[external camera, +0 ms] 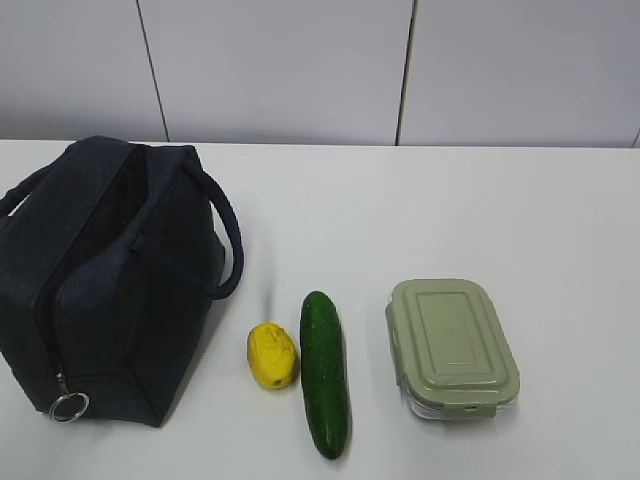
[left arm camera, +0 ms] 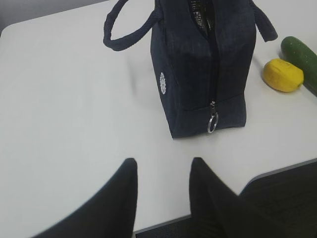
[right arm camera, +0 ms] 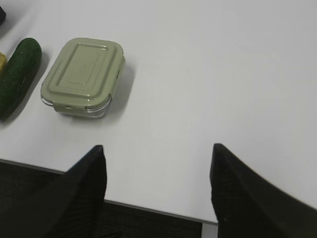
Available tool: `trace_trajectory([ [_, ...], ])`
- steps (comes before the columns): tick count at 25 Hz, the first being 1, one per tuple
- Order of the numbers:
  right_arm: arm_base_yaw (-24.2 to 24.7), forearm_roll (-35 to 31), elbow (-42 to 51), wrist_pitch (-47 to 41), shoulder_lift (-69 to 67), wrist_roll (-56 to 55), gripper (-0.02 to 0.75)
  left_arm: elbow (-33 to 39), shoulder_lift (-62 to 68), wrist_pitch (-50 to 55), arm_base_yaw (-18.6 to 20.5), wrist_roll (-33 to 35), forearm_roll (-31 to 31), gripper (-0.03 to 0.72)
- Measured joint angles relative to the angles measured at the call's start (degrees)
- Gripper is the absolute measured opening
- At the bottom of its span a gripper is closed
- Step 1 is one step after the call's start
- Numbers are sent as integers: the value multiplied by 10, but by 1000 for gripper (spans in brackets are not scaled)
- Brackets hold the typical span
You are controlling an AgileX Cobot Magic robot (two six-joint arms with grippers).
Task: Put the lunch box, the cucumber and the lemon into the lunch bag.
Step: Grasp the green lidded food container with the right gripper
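Note:
The navy lunch bag (external camera: pixel 95 280) stands at the left of the white table, its top partly open, a ring pull (external camera: pixel 68 407) at its near end. It also shows in the left wrist view (left arm camera: pixel 203 64). The yellow lemon (external camera: pixel 272 355), the dark-green cucumber (external camera: pixel 324 372) and the lunch box (external camera: pixel 452 345) with its sage-green lid lie in a row to its right. My left gripper (left arm camera: pixel 162 166) is open and empty above the table's near edge, short of the bag. My right gripper (right arm camera: pixel 158 151) is open and empty, near the front edge, to the right of the lunch box (right arm camera: pixel 83 75).
A pale panelled wall (external camera: pixel 320 70) runs behind the table. The table's front edge (right arm camera: pixel 148 208) lies under both grippers, with dark floor below. The lemon (left arm camera: pixel 282 75) and cucumber (left arm camera: pixel 302 57) show at the right of the left wrist view.

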State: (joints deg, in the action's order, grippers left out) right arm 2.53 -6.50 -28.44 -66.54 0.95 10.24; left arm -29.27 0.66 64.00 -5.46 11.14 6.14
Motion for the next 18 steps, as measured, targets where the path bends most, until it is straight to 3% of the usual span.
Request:
trace_trajectory([
  [18, 0, 0, 0, 0, 0, 0, 489, 0, 0, 0, 0, 0, 0, 239],
])
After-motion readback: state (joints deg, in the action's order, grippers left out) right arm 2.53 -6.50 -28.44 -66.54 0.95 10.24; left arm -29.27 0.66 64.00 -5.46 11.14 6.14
